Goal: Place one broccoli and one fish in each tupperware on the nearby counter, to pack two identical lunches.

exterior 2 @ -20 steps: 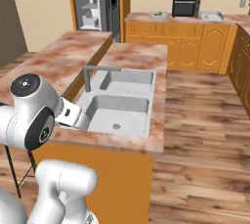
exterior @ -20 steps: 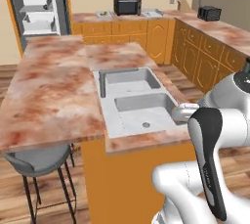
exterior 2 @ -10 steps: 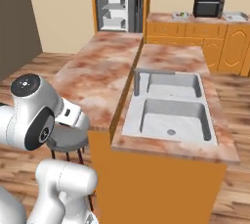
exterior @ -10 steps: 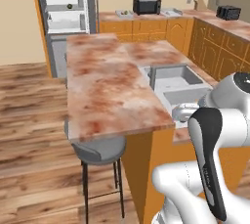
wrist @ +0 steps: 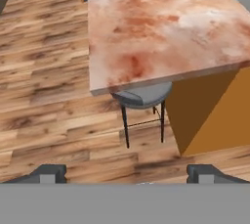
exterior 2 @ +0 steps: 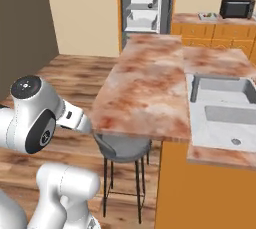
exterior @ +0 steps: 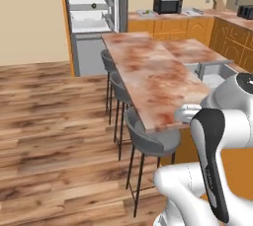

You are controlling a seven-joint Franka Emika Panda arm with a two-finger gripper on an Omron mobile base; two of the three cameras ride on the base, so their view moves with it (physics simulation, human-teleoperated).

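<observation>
Left base view: I see the island tabletop with grey stools tucked along its left edge, and the long cabinet tabletop at the far wall carrying a black microwave. Right base view: a steel double sink sits right of the island slab. Hand view: my end effector hangs spread wide, empty, above wooden floor beside one stool.

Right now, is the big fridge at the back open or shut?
Open. In the left base view the fridge shows its white shelves inside, and its door stands swung out to the side.
</observation>
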